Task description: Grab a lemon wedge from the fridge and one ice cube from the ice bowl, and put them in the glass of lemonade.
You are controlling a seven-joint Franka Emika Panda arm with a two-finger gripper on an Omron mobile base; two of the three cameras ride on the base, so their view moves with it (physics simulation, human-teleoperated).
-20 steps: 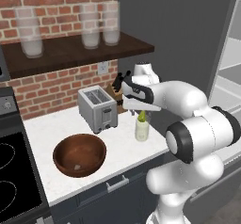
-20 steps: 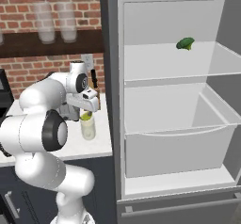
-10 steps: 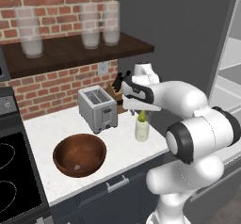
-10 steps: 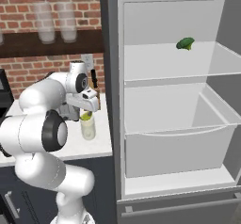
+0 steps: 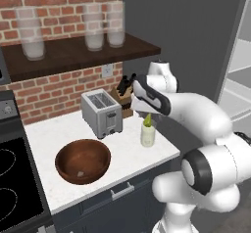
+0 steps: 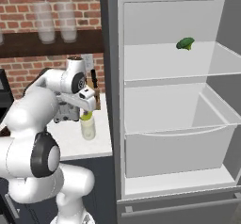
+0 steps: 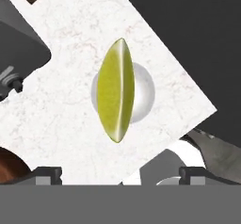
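The glass of lemonade (image 5: pixel 147 138) (image 6: pixel 88 131) stands near the counter's right front corner. A yellow-green lemon wedge (image 5: pixel 147 123) (image 6: pixel 86 116) (image 7: pixel 116 90) sits upright in its mouth, and the hand view shows the glass rim (image 7: pixel 145 93) around it. My gripper (image 5: pixel 147 114) (image 6: pixel 85 110) (image 7: pixel 120 173) hangs straight above the glass, open, with nothing between its fingers. To the left is the wooden ice bowl (image 5: pixel 62 154), with one small ice cube (image 5: pixel 81 174) on its bottom. The fridge (image 6: pixel 169 72) stands open on the right.
A grey toaster (image 5: pixel 101 112) (image 7: pixel 19 58) and a knife block (image 5: pixel 126 97) stand behind the glass. Frosted jars (image 5: pixel 95 31) line the shelf above. The stove (image 5: pixel 12 178) lies left of the bowl. A green vegetable (image 6: pixel 185 43) rests on the fridge's upper shelf.
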